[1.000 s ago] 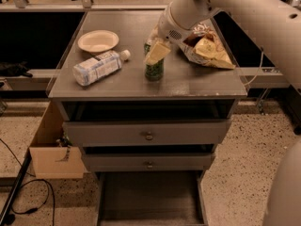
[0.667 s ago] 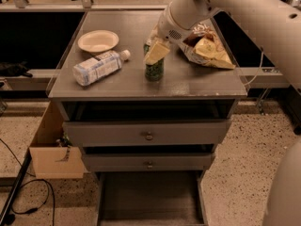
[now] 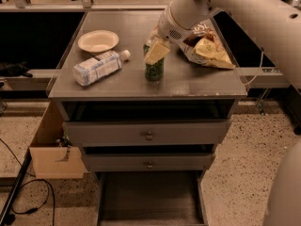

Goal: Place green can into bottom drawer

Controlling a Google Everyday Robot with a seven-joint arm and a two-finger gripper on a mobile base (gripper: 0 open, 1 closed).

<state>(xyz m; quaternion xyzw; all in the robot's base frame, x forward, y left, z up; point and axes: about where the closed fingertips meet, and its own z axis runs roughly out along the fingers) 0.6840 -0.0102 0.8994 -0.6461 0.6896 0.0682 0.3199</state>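
The green can [image 3: 154, 70] stands upright near the middle of the grey cabinet top [image 3: 188, 84]. My gripper [image 3: 155, 54] comes down from the upper right and sits over the can's top, hiding its upper part. The bottom drawer [image 3: 150, 197] is pulled out at the foot of the cabinet, and its flat grey floor holds nothing that I can see.
A clear plastic bottle [image 3: 99, 67] lies on its side left of the can, with a pale paper bowl [image 3: 98, 40] behind it. A chip bag [image 3: 207, 48] lies to the right. The two upper drawers [image 3: 148, 134] have small knobs. A cardboard box [image 3: 51, 149] and a cable [image 3: 28, 199] are on the floor at left.
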